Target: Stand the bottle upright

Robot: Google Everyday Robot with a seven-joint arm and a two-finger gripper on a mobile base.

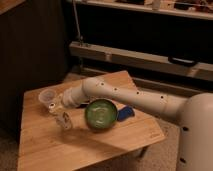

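Note:
The bottle (64, 120) is a small whitish-clear shape seen against the wooden table (45, 150), just left of the green bowl (101, 115). It looks tilted, though its label and cap are hard to make out. My white arm reaches in from the right across the table. The gripper (54, 107) sits at its end, between the green bowl and the translucent cup (47, 95). I cannot tell whether the gripper touches the bottle.
A blue object (125, 114) lies behind the bowl on its right side. The translucent cup stands near the table's back left corner. A dark cabinet and a metal rail (140, 60) run behind the table.

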